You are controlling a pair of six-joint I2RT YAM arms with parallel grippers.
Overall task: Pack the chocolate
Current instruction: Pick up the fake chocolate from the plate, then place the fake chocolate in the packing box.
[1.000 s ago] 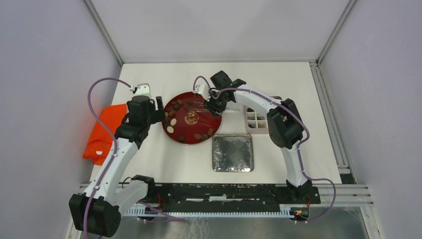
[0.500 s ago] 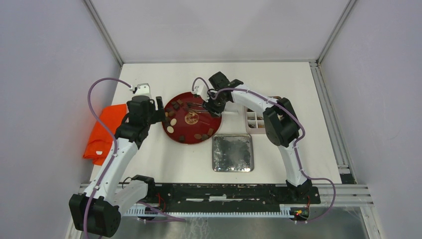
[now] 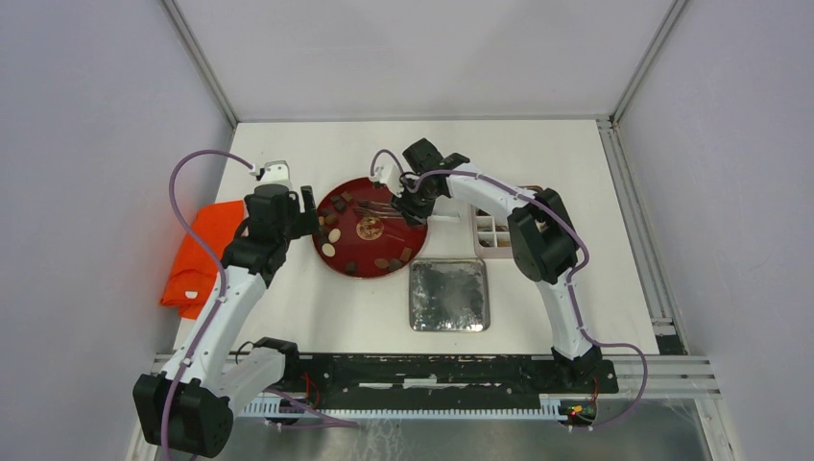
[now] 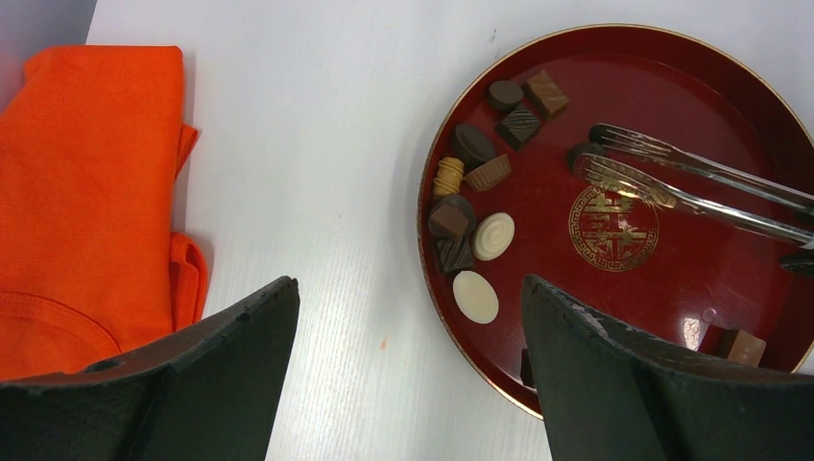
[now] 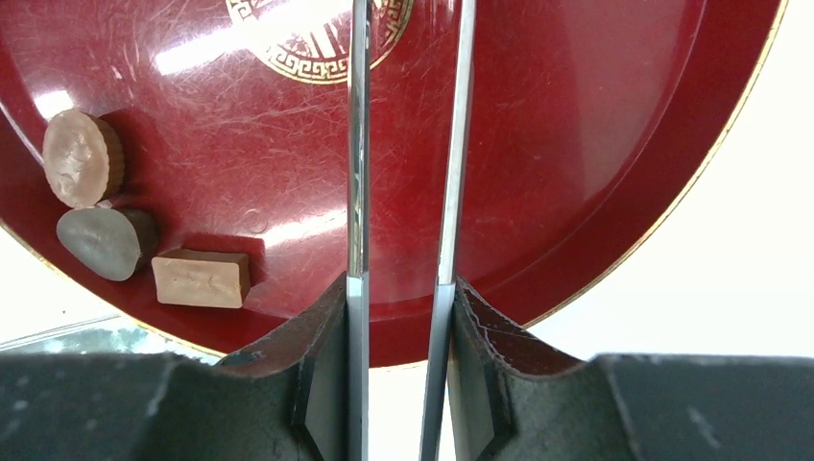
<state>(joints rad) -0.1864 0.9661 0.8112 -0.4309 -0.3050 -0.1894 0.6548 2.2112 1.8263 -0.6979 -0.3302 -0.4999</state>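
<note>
Right fingers [image 5: 322, 375] clamped on metal tongs [image 5: 357, 192] over the red plate [image 5: 595, 144].
Left fingers [image 4: 614, 384] stand wide apart at the frame bottom; the chocolate [image 4: 493, 235] lies on the plate at mid-frame, with three more pieces at the right-wrist view's lower left.

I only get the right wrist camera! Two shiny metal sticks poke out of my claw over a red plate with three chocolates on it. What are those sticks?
Observer: They're silver metal tongs. The left wrist camera shows their toothed tips, apart, near the gold emblem of the round dark-red plate.
Kid: Is there more chocolate than my three?
Observer: Yes, a bunch of dark, light-brown and cream-white chocolates sits on the plate's left side, by the left claw.
Kid: Is there a box to pack them in?
Observer: The top camera shows a pale box with grid compartments just right of the plate, partly hidden by the right arm.
</note>
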